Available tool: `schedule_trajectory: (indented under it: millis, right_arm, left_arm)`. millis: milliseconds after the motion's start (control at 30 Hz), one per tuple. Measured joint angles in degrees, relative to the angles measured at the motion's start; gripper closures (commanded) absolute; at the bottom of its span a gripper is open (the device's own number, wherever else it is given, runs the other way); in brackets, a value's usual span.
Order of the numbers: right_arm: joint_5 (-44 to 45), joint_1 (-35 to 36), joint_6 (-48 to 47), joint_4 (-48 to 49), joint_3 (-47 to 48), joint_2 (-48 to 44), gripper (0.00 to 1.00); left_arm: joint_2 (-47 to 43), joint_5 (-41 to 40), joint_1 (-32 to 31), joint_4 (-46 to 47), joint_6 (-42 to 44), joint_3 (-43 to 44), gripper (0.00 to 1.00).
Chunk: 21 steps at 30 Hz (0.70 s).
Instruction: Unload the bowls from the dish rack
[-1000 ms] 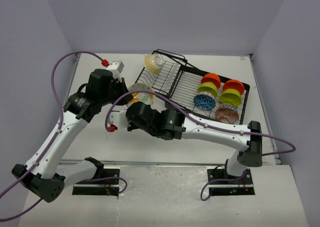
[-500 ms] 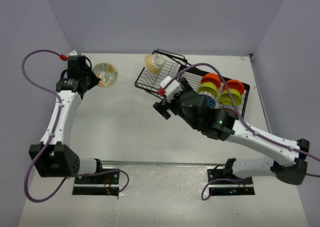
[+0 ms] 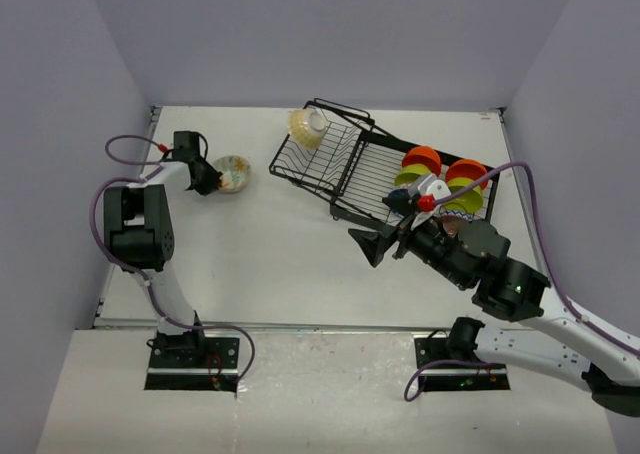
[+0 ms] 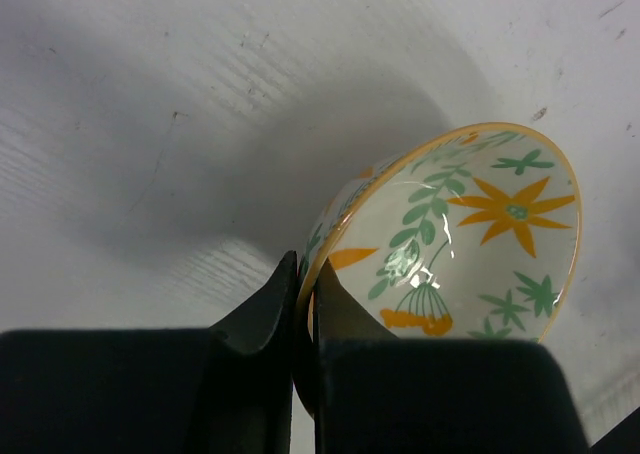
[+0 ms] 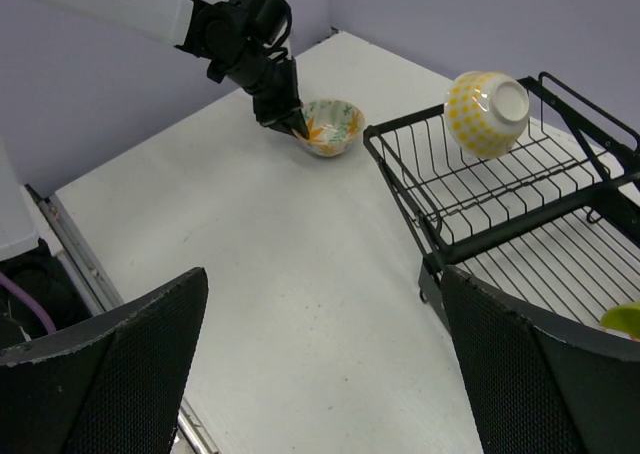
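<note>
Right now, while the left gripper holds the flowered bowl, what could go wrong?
1. The left gripper pinches only the rim of the floral bowl, which looks tilted; opening now might let it rock or roll on the table.
2. The cream-yellow bowl lies tilted at the dish rack's far corner. If the open right gripper, close to the rack, bumps it, that bowl could roll off.

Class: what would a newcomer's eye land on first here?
The white floral bowl, pinched by its rim in the left gripper at the far left of the table. Then the black wire dish rack, a cream-yellow checked bowl tipped at its far end, bright bowls standing in its right section.
</note>
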Motion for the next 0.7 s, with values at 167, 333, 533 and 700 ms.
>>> schedule_trajectory:
  millis: [167,333,533,700]
  right_arm:
    - [-0.8,0.0,0.1,0.0,-0.8,-0.5,0.01]
    - [-0.8,0.0,0.1,0.0,-0.9,0.2,0.01]
    - [-0.5,0.0,0.0,-0.4,-1.2,-0.3,0.01]
    - [1.0,0.0,0.0,-0.6,-1.9,-2.9,0.01]
  left_arm:
    - [0.0,-0.2,0.0,3.0,-1.5,-0.5,0.81]
    - [-0.2,-1.9,0.0,4.1,-3.0,-0.8,0.32]
    - [-5.0,-4.1,0.0,2.7,-3.5,-1.7,0.00]
    - [-17.3,-3.8,0.0,4.1,-2.9,-2.4,0.00]
